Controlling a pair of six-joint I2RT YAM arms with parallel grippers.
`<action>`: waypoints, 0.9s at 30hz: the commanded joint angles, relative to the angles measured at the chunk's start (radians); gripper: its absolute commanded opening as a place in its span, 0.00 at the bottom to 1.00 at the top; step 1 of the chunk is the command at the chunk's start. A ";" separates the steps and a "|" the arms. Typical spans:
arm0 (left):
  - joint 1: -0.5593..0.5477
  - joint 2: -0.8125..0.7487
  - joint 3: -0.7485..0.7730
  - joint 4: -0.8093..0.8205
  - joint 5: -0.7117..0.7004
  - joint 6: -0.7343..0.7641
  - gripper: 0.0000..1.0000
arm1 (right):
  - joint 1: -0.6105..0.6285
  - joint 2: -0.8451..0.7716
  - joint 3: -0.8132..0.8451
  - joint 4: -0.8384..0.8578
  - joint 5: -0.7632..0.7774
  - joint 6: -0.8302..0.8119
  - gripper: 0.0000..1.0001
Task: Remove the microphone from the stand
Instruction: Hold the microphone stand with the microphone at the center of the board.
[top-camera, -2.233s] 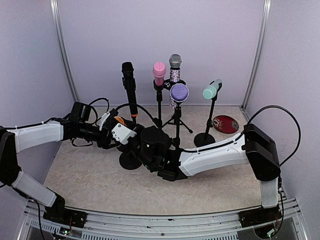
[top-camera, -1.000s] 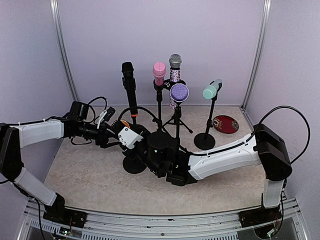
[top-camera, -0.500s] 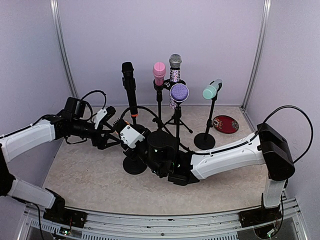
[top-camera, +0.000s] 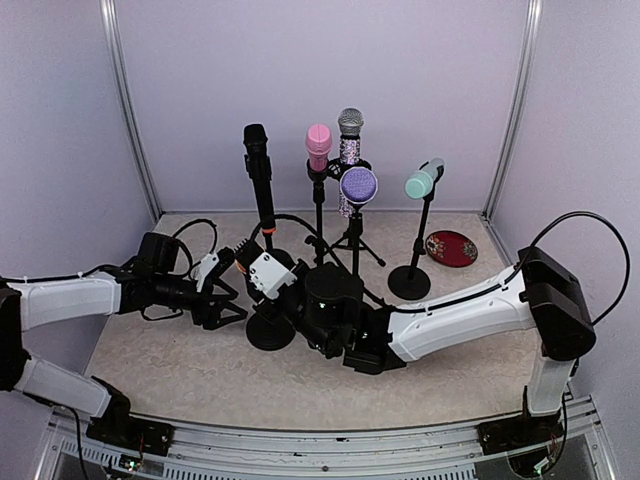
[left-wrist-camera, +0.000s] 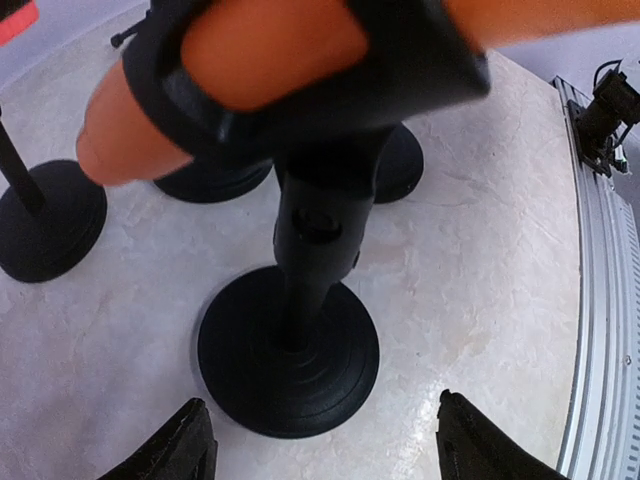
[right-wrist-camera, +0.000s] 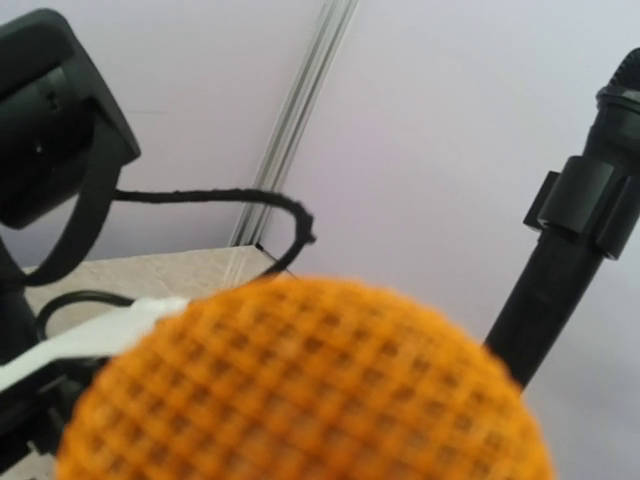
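Note:
The orange microphone (left-wrist-camera: 270, 45) sits in the black clip of a stand (left-wrist-camera: 310, 230) with a round base (top-camera: 270, 332). In the top view only a little orange (top-camera: 241, 260) shows beside my right gripper (top-camera: 262, 272). The mesh head (right-wrist-camera: 300, 390) fills the lower right wrist view and hides the fingers; the gripper appears shut on the microphone. My left gripper (top-camera: 226, 304) is open and low, just left of the stand base. In the left wrist view (left-wrist-camera: 318, 402) its fingertips straddle the near edge of the base (left-wrist-camera: 288, 350) without touching it.
Behind stand a black microphone (top-camera: 257, 150), a pink one (top-camera: 318, 140), a glittery silver one (top-camera: 350, 125), a purple one (top-camera: 358, 185) and a mint one (top-camera: 423, 180). A red dish (top-camera: 451, 247) lies at the back right. Other stand bases (left-wrist-camera: 45, 220) crowd close.
My left gripper has pulled back from the microphone and dropped low beside the stand base. My right gripper, the microphone and the stand have shifted slightly right and nearer.

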 joint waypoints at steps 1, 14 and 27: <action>-0.045 0.003 -0.005 0.215 0.005 -0.079 0.72 | 0.016 -0.053 -0.037 0.093 -0.004 0.042 0.00; -0.100 0.165 0.117 0.256 -0.027 -0.180 0.65 | 0.016 -0.047 -0.041 0.110 -0.018 0.072 0.00; -0.105 0.228 0.144 0.268 -0.023 -0.240 0.02 | 0.020 -0.092 -0.058 0.086 -0.031 0.064 0.00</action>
